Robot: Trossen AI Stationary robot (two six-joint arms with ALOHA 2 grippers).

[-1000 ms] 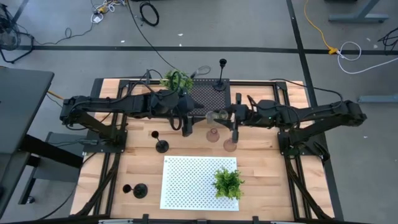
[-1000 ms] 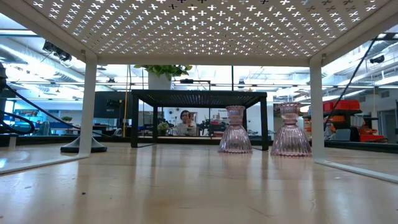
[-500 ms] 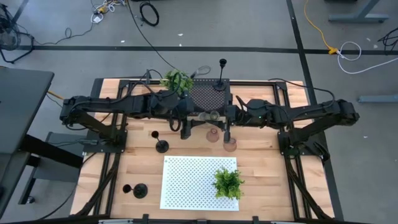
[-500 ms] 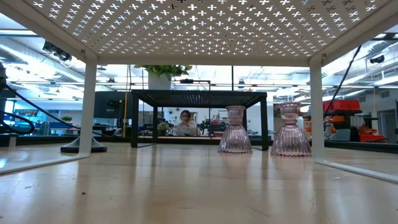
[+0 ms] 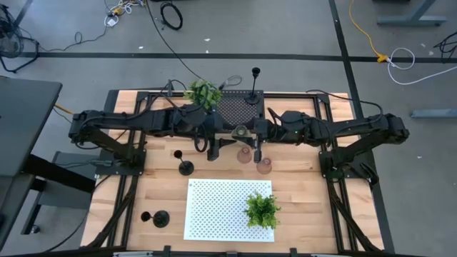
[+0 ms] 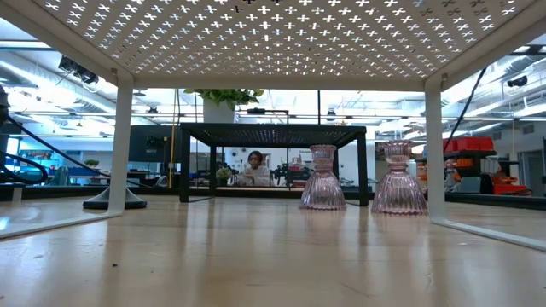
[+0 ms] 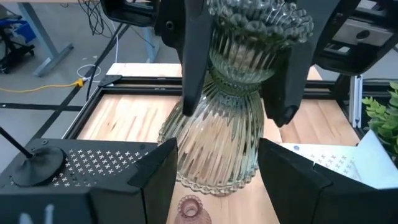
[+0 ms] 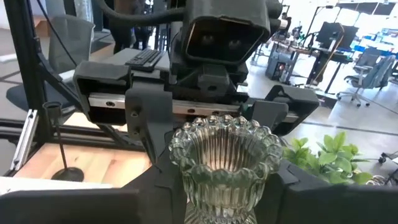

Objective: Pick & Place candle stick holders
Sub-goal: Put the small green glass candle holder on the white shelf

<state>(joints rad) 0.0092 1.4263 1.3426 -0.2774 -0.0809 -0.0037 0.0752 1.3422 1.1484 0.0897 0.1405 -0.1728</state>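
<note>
1. Olive-green glass holder (image 5: 240, 131) hangs in the air between my 2 tools, above the surface (image 5: 300, 185) at the near edge of the black mesh rack (image 5: 235, 108).
2. What changed in the last second: my right tool (image 5: 251, 133) has carried the holder sideways toward my left tool (image 7: 214, 168), which has stayed where it was. The gap between the 2 tools has closed.
3. I read this as a handover that has reached its meeting point, with the transfer itself not yet done.
4. My right tool is clenched on the holder. In the left wrist view its 2 dark fingers (image 7: 186, 74) pinch the narrow neck just under the scalloped cup.
5. My left tool is spread. Its fingers stand either side of the ribbed base, 1 just at the base's edge, and I see no firm clamp yet.
6. In the right wrist view the cup's rim sits right in front of the camera, with the left tool facing it just beyond.
7. 2 pink glass holders (image 5: 244, 155) (image 5: 264, 165) stand upright on the surface just below the meeting point, so I judge a slip here could knock them.
8. My guess at the next move: the left tool closes on the base before the right lets go.
</note>
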